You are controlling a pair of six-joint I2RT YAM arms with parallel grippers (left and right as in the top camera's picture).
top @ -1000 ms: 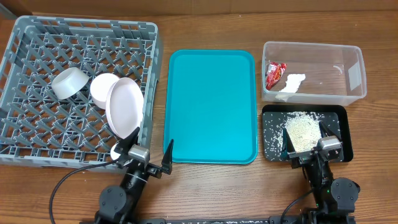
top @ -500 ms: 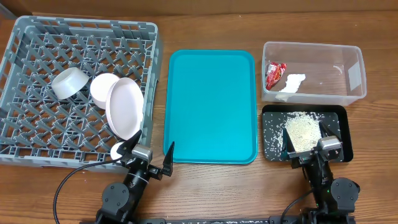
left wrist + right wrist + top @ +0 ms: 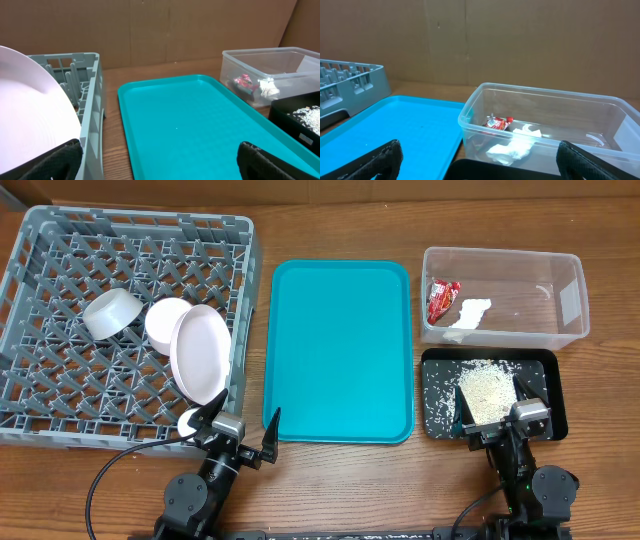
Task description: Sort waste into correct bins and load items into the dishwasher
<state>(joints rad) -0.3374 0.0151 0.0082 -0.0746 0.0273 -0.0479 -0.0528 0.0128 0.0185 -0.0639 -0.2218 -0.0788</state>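
Note:
The grey dish rack [image 3: 130,218] at the left holds a tilted white plate [image 3: 199,352], a pale grey bowl [image 3: 110,312], a white bowl [image 3: 165,320] and a white cup [image 3: 188,421] at its front edge. The chopsticks are out of view. The clear tub [image 3: 570,300] holds the red wrapper [image 3: 441,298] and the white tissue [image 3: 468,314]. The black tray [image 3: 545,365] holds rice scraps [image 3: 485,392]. My left gripper [image 3: 240,420] is open and empty at the rack's front right corner, with the plate [image 3: 30,110] close on its left. My right gripper [image 3: 492,408] is open and empty over the black tray's front.
The teal serving tray [image 3: 340,350] lies bare between the rack and the bins and fills the left wrist view [image 3: 190,120]. The right wrist view shows the tub [image 3: 600,107] ahead and the teal tray [image 3: 395,125] to the left. A cardboard wall stands behind.
My left gripper has lowered very slightly. Nothing else has moved.

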